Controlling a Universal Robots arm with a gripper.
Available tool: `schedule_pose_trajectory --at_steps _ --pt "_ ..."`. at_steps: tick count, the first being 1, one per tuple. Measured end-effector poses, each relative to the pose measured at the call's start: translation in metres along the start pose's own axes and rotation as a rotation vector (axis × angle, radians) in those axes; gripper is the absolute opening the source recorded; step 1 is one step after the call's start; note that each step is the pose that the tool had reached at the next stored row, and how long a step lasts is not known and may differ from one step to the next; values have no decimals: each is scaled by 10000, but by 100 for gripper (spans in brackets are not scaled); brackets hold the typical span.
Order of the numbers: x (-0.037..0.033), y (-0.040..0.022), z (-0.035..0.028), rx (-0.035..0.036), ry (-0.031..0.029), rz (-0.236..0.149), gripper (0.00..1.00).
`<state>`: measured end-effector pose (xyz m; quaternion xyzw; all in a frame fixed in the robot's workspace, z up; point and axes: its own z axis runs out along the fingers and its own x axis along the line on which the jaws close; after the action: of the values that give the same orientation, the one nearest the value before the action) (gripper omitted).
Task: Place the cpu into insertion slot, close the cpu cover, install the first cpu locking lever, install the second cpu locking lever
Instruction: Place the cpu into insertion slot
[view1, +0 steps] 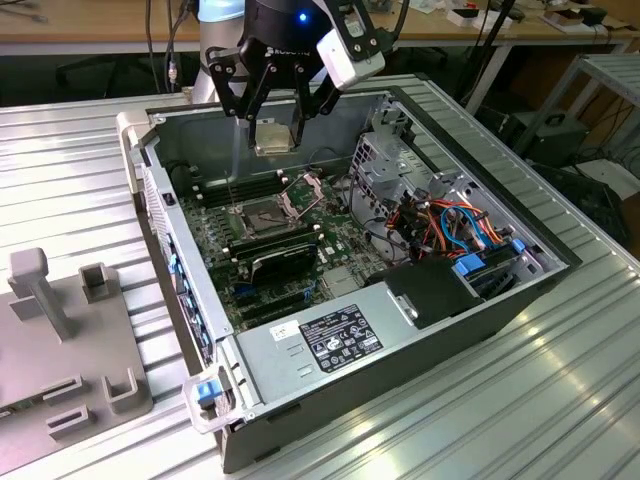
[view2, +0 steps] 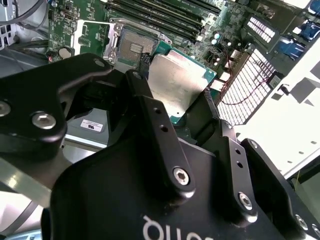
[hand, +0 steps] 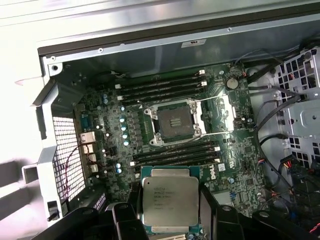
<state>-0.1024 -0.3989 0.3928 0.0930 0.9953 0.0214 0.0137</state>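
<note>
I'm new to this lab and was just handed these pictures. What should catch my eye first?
The gripper holds the cpu flat, metal top up, above the open computer case. Below it, on the green board, the insertion slot lies bare, and the cpu cover is folded open beside it.

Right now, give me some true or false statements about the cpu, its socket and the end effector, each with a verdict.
1. The end effector grips the cpu above the board. True.
2. The cpu sits in the insertion slot. False: the slot is empty, and the cpu hangs clear of it.
3. The cpu cover is shut over the slot. False: it stands open beside the slot.
4. Long memory slots run along two sides of the insertion slot. True.
</note>
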Motion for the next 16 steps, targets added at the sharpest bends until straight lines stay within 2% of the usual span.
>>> schedule_pose_trajectory --at_steps 16 --pt "0 0 0 16 -32 710 55"
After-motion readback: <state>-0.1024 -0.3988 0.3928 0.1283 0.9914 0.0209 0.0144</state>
